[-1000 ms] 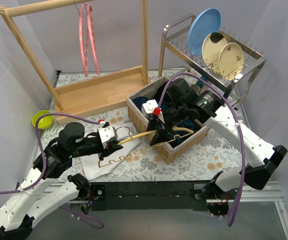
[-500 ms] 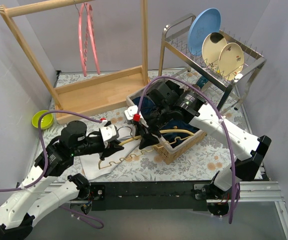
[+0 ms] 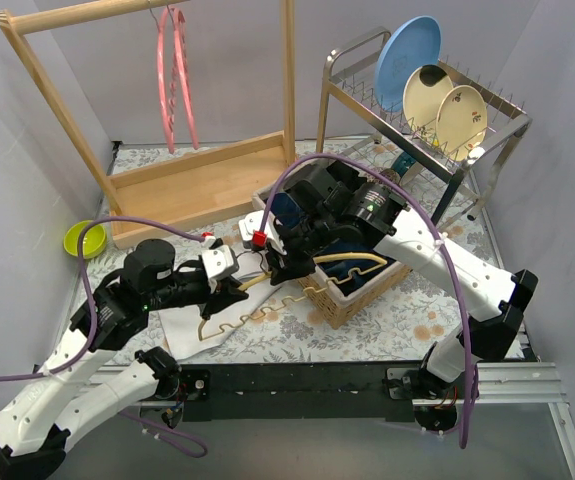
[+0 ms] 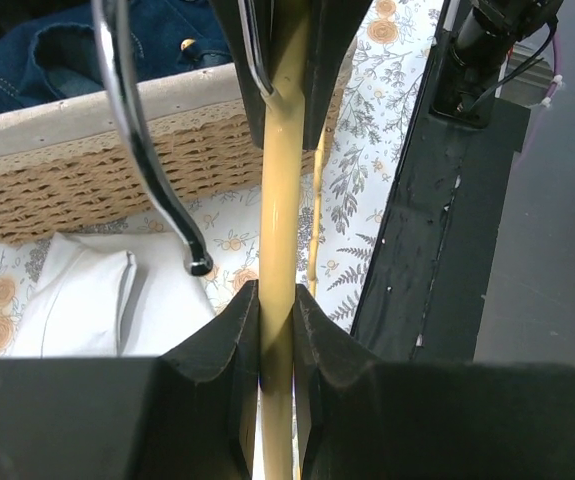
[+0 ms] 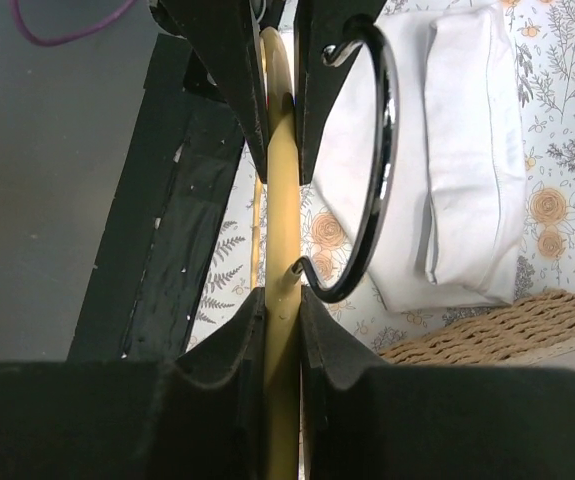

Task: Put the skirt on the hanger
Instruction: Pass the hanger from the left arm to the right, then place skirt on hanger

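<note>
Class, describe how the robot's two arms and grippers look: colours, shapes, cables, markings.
The left arm and right arm have white shells with black joints. A purple cable loops along each. The left gripper and right gripper have white bodies and two black wedge-shaped fingers; the right carries a red mark.

Wooden hanger (image 4: 278,210) over folded white skirt (image 4: 72,305)

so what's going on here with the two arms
Both arms are holding one wooden hanger beside the wicker basket. The left claw and the right claw are each shut on its bar, with the metal hook between them. A white folded cloth, possibly the skirt, lies on the table below. Nothing hangs on the hanger yet.
</note>
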